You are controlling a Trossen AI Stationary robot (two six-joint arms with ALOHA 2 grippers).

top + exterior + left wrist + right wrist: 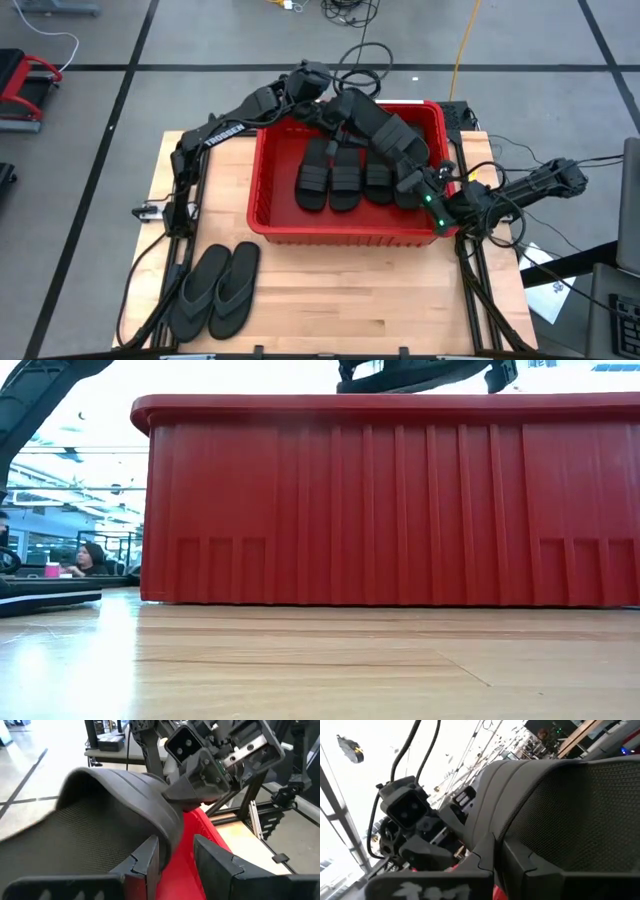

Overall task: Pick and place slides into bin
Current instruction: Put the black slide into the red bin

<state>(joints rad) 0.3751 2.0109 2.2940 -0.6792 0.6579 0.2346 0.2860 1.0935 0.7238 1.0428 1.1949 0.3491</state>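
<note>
A flat black rubber slide with a wide ribbed strap band [385,130] hangs above the far right part of the large rectangular red plastic bin with ribbed walls [340,236], carried by the right arm; the right wrist view shows its own dark fingers clamped on the strap. The left end effector [335,108] reaches for it from the bin's far rim, the right end effector [425,185] from the right wall, only the right one closed on this slide. Four similar black ribbed-strap slides [345,175] already lie side by side on the bin floor, and two greyer thong-strap slides [215,290] rest on the pale wooden worktop [350,300] near its front left corner, well apart from the bin. The step in hand looks like the handing over of a carried slide; the next move probably calls for closing the left grip on it and opening the right one so the left arm takes it over
</note>
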